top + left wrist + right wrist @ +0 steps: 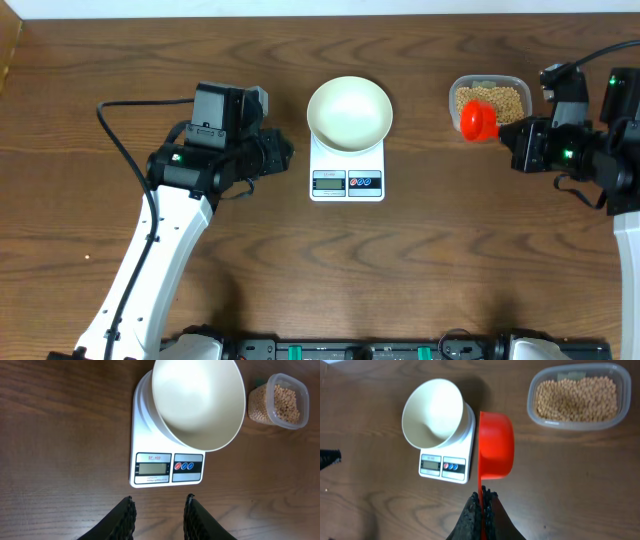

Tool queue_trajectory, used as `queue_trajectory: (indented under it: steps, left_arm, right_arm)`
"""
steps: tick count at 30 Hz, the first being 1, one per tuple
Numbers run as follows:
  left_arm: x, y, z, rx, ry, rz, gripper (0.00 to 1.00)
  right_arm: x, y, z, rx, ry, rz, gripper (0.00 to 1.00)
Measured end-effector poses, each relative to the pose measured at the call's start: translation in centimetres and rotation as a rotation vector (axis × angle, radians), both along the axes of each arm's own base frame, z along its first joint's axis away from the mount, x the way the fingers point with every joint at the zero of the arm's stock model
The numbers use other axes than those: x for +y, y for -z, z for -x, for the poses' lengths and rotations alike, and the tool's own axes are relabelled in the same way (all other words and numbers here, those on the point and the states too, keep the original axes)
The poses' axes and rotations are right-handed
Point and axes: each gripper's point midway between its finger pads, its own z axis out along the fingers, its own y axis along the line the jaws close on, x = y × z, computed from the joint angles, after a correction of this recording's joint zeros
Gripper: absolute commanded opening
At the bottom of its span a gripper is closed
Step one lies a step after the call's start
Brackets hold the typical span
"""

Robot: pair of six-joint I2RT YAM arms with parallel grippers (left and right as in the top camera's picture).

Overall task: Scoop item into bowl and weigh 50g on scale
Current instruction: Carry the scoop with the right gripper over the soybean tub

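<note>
The white bowl (349,112) stands on the white scale (347,182) at the table's middle and looks empty inside (197,402). The tan beans (492,97) fill a clear tub at the right. My right gripper (512,137) is shut on the thin handle of a red scoop (478,120), whose cup hangs by the tub's front left corner. In the right wrist view the scoop (496,445) lies between the bowl (432,412) and the beans (577,397), with my right gripper (483,496) clamped on its handle. My left gripper (160,510) is open and holds nothing, just short of the scale (167,467).
The clear plastic tub (455,90) sits at the back right, also seen in the left wrist view (282,400). A black cable (125,150) loops beside the left arm. Bare wood lies in front of the scale.
</note>
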Motion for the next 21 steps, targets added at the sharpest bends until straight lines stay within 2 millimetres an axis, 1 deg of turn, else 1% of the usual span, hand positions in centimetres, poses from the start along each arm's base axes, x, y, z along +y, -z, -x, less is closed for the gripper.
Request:
queue_trajectory:
  steps: [4,10,13,17,21]
  left_arm:
    - [0.0,-0.1,-0.2,-0.008,0.000,0.002,0.34]
    - [-0.1,-0.2,-0.3,-0.013,0.000,0.003,0.34]
    - [-0.1,-0.2,-0.2,-0.013,0.000,0.003,0.34]
    - [-0.1,-0.2,-0.2,-0.012,0.000,0.003,0.34]
    - [-0.1,-0.2,-0.2,-0.013,0.000,0.003,0.34]
  right_arm:
    - [0.0,0.4,0.6,0.031,0.000,-0.002,0.01]
    - [-0.1,0.4,0.6,0.031,0.004,0.004,0.01]
    - [-0.4,0.3,0.1,0.014,0.016,0.023,0.01]
    - [-1.3,-0.3,-1.1,-0.048,0.036,0.069,0.01]
    - [-2.5,-0.7,-2.1,-0.088,0.080,0.128,0.01]
